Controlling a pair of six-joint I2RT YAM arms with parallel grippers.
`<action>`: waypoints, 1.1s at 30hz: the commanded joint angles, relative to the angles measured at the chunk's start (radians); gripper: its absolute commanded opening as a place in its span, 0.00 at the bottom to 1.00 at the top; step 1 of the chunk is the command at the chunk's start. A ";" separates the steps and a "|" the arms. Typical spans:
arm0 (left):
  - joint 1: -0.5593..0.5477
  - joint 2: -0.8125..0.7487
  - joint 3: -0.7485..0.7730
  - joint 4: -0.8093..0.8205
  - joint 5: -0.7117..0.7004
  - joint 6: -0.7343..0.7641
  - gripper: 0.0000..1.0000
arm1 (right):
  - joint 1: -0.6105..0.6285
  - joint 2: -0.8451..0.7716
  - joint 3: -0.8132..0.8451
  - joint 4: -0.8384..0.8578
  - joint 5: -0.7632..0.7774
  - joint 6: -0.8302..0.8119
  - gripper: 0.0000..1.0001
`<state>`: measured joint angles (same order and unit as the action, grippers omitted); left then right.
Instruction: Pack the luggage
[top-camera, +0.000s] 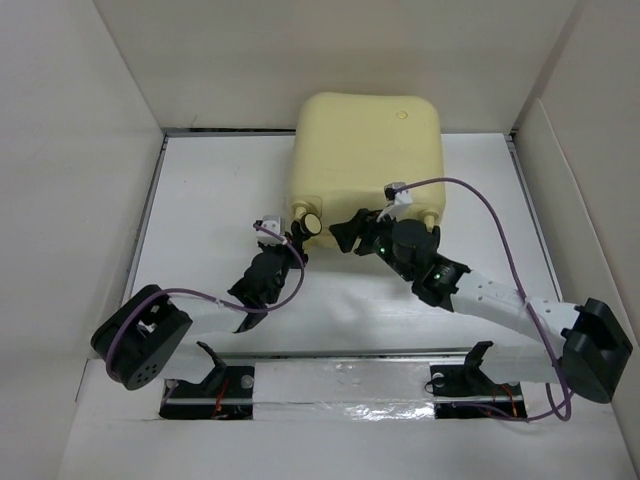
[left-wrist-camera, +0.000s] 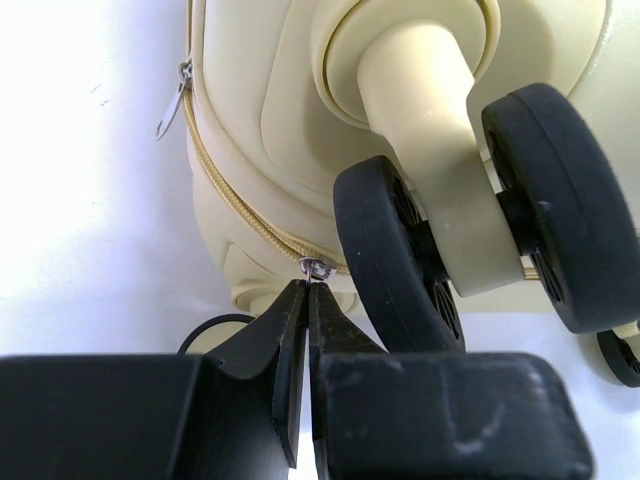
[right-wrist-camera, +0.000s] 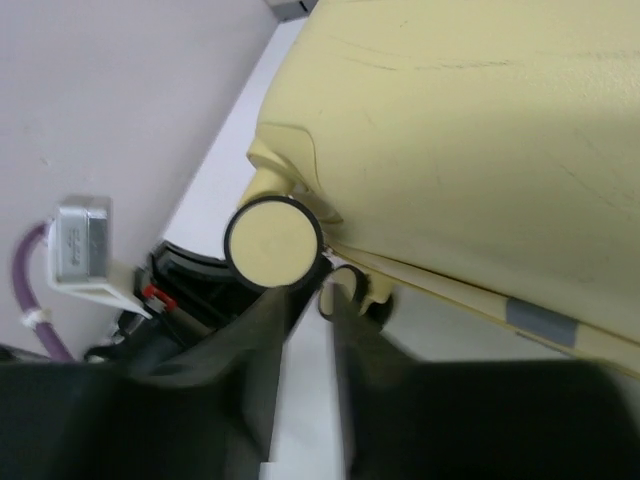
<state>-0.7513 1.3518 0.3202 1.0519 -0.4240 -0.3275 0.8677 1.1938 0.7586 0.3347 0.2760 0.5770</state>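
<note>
The luggage (top-camera: 370, 150), a pale yellow hard-shell suitcase, lies closed at the back middle of the table; its lining is hidden. My left gripper (top-camera: 297, 245) is at its near left corner beside a yellow-and-black wheel (top-camera: 312, 224). In the left wrist view the gripper (left-wrist-camera: 307, 285) is shut on a small metal zipper pull (left-wrist-camera: 315, 268) on the suitcase's zip line, next to the black wheels (left-wrist-camera: 395, 255). My right gripper (top-camera: 345, 232) is open and empty just right of that wheel. In the right wrist view it (right-wrist-camera: 310, 298) sits below the wheel (right-wrist-camera: 274, 243) and the shell (right-wrist-camera: 470, 130).
A second zipper pull (left-wrist-camera: 172, 100) hangs further along the zip. White walls enclose the table on the left, back and right. A metal rail (top-camera: 340, 375) runs along the near edge between the arm bases. Purple cables loop over both arms.
</note>
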 joint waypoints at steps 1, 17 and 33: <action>-0.016 -0.045 -0.003 0.013 -0.035 0.028 0.00 | -0.009 0.042 0.070 -0.046 -0.084 -0.040 0.70; -0.028 -0.019 0.030 0.026 -0.015 0.039 0.00 | -0.022 0.366 0.238 0.165 -0.301 0.129 1.00; -0.019 -0.022 0.026 0.034 0.001 0.039 0.00 | -0.076 0.489 0.297 0.311 -0.233 0.300 0.79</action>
<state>-0.7616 1.3476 0.3241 1.0470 -0.4671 -0.3065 0.8131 1.6485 0.9932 0.5976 -0.0219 0.8417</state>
